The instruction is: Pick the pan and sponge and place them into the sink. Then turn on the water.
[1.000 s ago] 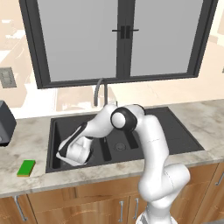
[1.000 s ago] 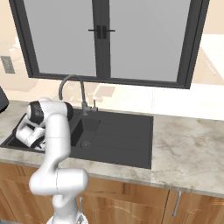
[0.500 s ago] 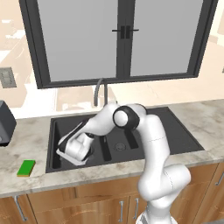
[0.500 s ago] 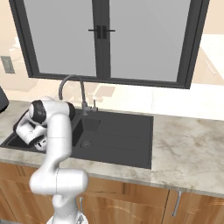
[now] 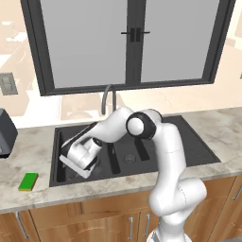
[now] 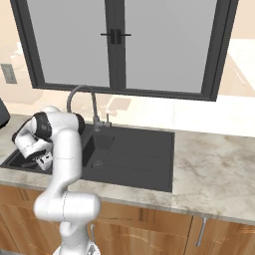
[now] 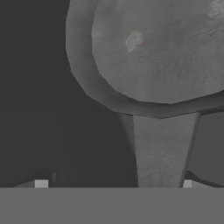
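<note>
Since the earlier pictures the arm has drawn its hand a little up and toward the front of the left basin, and the jaws have sprung apart and let go of the pan. The gripper (image 5: pixel 74 166) now hangs low over the left basin of the sink (image 5: pixel 198 153), tilted down and to the left, jaws spread wide with nothing between them. In the hand view the pan (image 7: pixel 162 52) lies right below on the black basin floor, its round grey dish toward the top and its handle running down between the two fingertips (image 7: pixel 41 184), apart from both. So the pan looks set down inside the sink and freed; that first step reads as done.

The sponge (image 5: pixel 28 181) lies on the stone counter (image 5: pixel 28 160) to the left of the sink, near the front edge, flat, green side up, well apart from the gripper. It is the next thing to fetch. I judge that the hand has to lift clear of the basin rim first, then swing left over the counter, come down on the sponge with the jaws astride its short sides, and pinch. It is thin and flat, so the fingers must reach almost to the counter top.

The faucet (image 6: pixel 82 97) stands behind the basins, by the divider, and no stream runs from it; the water comes last.
</note>
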Controlling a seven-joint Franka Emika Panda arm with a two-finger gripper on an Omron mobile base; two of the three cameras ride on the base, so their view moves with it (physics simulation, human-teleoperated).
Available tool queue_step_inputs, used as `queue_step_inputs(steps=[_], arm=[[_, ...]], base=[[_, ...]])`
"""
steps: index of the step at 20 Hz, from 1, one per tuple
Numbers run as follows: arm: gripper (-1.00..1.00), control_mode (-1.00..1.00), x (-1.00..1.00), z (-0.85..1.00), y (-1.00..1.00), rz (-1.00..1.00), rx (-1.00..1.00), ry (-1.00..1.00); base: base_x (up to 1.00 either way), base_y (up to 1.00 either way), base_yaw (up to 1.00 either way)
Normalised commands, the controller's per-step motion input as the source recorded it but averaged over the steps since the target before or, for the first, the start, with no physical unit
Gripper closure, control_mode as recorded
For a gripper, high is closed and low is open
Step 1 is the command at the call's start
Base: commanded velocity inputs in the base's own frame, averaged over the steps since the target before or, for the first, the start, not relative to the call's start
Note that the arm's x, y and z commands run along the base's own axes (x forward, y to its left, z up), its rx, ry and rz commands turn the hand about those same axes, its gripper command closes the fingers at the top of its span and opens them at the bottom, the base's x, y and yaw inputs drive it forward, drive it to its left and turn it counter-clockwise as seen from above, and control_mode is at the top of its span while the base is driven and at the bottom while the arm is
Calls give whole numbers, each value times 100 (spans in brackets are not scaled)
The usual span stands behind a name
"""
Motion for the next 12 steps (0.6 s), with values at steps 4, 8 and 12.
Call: queue_step_inputs(steps=[4,8,12], arm=[[-100,-100,-28,57,-9,-1,2,-4],[-100,-100,-22,40,-11,0,0,-7],[-100,-100,-15,3,-27,0,-1,-1]], base=[[0,0,0],[0,0,0],[0,0,0]])
